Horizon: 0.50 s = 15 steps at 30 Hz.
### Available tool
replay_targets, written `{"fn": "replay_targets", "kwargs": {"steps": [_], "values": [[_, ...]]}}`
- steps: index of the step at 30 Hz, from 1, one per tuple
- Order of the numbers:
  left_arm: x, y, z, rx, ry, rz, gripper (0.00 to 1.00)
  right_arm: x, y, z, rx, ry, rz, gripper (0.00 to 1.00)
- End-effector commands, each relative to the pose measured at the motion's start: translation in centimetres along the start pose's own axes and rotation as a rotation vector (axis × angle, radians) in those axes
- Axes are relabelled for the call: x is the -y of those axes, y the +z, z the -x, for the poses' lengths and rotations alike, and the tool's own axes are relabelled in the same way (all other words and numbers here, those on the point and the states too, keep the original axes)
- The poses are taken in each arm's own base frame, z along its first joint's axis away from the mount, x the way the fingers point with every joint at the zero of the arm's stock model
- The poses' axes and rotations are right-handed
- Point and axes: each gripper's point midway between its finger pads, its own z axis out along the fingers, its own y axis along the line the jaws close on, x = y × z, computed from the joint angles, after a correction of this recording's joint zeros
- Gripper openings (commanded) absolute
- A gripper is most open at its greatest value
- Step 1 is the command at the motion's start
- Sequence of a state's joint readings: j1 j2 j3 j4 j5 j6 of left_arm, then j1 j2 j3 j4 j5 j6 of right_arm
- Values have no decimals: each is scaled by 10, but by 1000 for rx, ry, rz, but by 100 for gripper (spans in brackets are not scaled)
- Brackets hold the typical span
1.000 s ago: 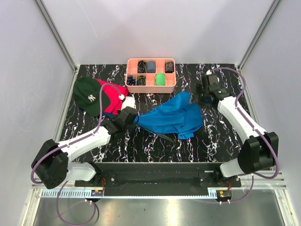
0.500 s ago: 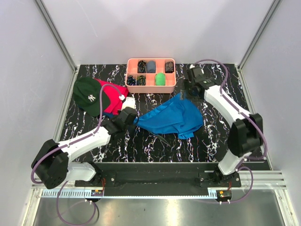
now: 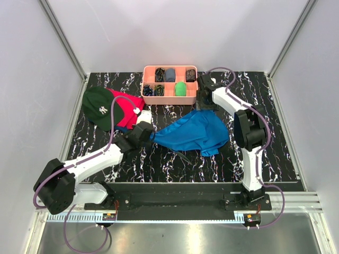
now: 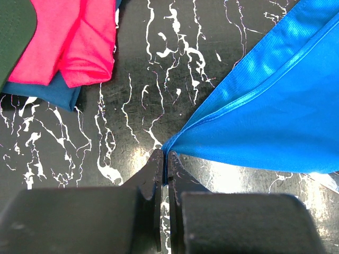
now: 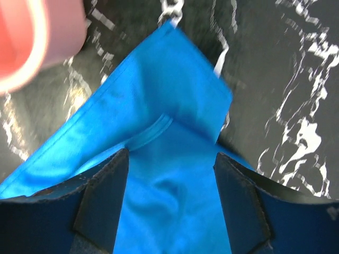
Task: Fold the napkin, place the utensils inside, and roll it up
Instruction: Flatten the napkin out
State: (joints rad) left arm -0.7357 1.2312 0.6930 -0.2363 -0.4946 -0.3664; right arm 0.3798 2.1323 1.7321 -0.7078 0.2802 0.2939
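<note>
Left tool (image 4: 165, 159) clenched on only the corner tip of the napkin (image 4: 265, 106) spreading ahead of it, right tool (image 5: 170, 159) released over the far corner: a pull may slip the thin hem free.

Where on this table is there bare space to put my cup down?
The black marble table is bare right of the bright blue cloth napkin, toward the right edge, and in the front strip. Crowded: the left, with the dark green cap and red cloth, and around the pink tray.
</note>
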Motion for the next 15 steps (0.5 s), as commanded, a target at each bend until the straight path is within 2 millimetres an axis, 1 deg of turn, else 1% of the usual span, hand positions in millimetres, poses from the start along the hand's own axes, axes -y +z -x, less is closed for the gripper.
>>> {"fn": "replay_targets", "kwargs": {"steps": [1,2,4,5,6,7,8,11,15], "values": [[3,-2,11,42,-33,-22,0,13,8,30,53,29,13,72],[4,-2,12,42,-32,-24,0,14,13,28,44,31,23,71],[4,-1,12,39,-32,-23,0,8,18,29,52,19,75,68],[5,-1,12,38,-31,-22,0,6,21,26,46,13,86,66],[6,0,13,37,-29,-25,0,0,25,24,36,0,134,63],[6,0,14,38,-30,-25,0,-1,26,25,38,0,149,58],[7,0,14,38,-30,-27,0,-3,27,25,36,-1,162,55],[8,0,15,35,-29,-27,0,-2,27,23,35,-1,171,45],[9,0,15,33,-32,-32,0,3,31,19,20,1,188,45]]}}
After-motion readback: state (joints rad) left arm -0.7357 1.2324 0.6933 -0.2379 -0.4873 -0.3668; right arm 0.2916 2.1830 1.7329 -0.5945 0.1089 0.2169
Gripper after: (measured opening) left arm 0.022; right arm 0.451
